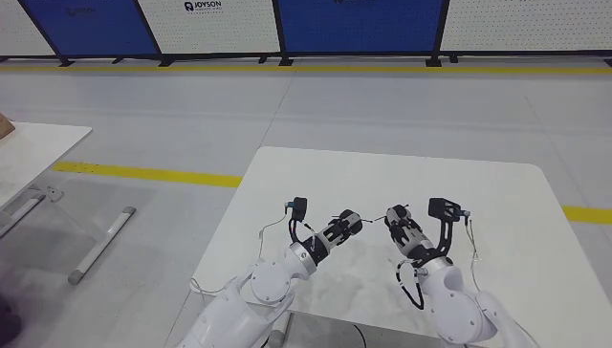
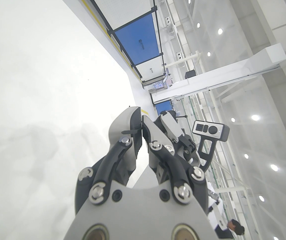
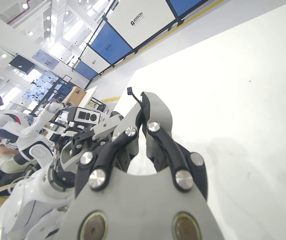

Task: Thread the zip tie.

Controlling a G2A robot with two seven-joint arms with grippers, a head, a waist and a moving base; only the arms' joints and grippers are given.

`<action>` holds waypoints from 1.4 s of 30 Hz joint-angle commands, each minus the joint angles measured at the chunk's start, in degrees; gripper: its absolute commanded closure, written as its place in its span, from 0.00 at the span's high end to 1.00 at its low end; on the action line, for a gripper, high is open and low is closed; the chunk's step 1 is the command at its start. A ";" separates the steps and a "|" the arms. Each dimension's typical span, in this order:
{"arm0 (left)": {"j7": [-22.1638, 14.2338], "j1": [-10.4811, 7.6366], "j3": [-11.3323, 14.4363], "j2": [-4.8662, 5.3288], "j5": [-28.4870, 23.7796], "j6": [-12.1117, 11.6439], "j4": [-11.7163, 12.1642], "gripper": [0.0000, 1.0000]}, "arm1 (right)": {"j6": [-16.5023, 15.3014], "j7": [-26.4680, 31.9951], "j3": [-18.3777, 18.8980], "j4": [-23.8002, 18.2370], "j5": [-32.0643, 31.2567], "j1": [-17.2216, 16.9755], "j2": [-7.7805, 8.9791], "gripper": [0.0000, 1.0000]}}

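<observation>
Both arms reach in over the near edge of the surface (image 1: 478,195), near its middle, with their grippers facing each other and just apart, raised above the surface.

The left gripper (image 2: 141,122) is clenched on a thin black strip. A short length of it juts out sideways from between the pads (image 2: 135,123).

The right gripper (image 3: 141,101) is likewise clamped on a zip tie (image 3: 134,96). The tie's small square head (image 3: 129,90) projects just beyond the fingertips.

From above, two thin dark pieces, one from each gripper, reach into the gap and nearly meet. Each gripper therefore holds its own strip in the air, clear of the surface.

Judgement: the step in hand is presenting the tail to the head, and no closed loop is visible. The next move calls for the free tip to be lined up squarely with the slot in the head. The head must be held steady and the other strip brought up without slipping in its grip. The slot's orientation cannot be made out.

Beyond the far edge lie grey floor (image 1: 191,119) with a yellow line and blue and white panels (image 1: 359,9).
</observation>
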 commanded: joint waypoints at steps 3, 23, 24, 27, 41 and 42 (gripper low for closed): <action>0.00 0.00 0.00 0.00 0.00 0.00 0.00 0.00 | 0.16 1.37 -0.33 0.57 -0.46 0.57 -0.25 0.00; 0.00 0.00 0.00 0.00 0.00 0.00 0.00 0.00 | -1.35 3.35 -1.13 3.55 -0.44 1.47 -1.47 0.00; 0.00 0.00 0.00 0.00 0.00 0.00 0.00 0.00 | -1.51 3.48 -1.33 4.15 -0.34 1.76 -1.57 0.00; 0.00 0.00 0.00 0.00 0.00 0.00 0.00 0.00 | -2.66 3.85 -1.79 5.25 0.73 2.39 -1.90 0.00; 0.00 0.00 0.00 0.00 0.00 0.00 0.00 0.00 | -4.73 2.53 0.23 5.14 3.35 1.18 -2.37 0.00; 0.00 0.00 0.00 0.00 0.00 0.00 0.00 0.00 | -4.70 2.42 0.41 5.10 3.51 1.01 -2.39 0.00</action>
